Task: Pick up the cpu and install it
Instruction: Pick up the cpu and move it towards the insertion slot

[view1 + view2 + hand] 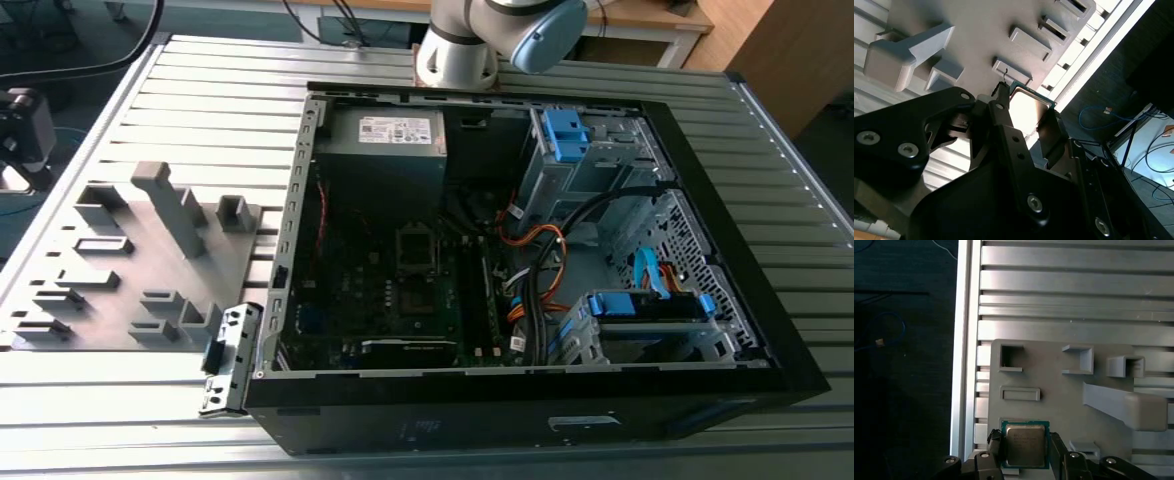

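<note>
Grips cpu point(1025, 440) by two edges with pincer point(1026, 447) at grey holder point(1054, 385) (thin purchase); risks slipping or tilting if jolted, then seating crooked.

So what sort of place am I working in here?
Probably a robotics lab's PC-assembly bench: an open computer case sits on a slatted aluminium table, a grey parts fixture beside it, the cpu in the gripper.

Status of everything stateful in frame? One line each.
cpu: gripped at two opposite edges, metal face showing, over the edge of the grey tray.
hand: shut on the cpu.
computer case: lying on its side, panel off, inside exposed.
</note>
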Available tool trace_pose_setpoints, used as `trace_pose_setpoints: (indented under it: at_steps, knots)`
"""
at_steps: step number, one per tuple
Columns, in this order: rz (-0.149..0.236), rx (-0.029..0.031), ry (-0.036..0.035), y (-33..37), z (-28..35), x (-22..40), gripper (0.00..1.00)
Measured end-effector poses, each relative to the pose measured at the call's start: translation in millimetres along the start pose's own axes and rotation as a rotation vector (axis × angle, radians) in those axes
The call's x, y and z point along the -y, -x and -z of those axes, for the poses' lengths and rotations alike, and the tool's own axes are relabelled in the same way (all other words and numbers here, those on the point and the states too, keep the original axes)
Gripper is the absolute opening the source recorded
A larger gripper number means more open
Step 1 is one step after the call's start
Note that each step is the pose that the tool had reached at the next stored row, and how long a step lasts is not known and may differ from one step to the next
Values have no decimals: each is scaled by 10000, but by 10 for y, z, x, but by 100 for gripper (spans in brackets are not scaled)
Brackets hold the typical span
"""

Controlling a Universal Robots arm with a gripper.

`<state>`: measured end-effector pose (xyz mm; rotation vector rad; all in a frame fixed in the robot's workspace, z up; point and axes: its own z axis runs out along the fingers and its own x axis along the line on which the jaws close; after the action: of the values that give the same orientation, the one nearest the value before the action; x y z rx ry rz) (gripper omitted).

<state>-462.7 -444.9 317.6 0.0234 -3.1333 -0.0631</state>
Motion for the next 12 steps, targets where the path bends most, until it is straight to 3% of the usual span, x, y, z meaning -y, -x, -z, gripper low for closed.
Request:
trace_pose_setpoints:
  at_steps: [4, 12]
  knots:
    - [0, -1, 0, 0, 70, -3, 47]
    - [1, -1, 4, -2, 275, -11, 47]
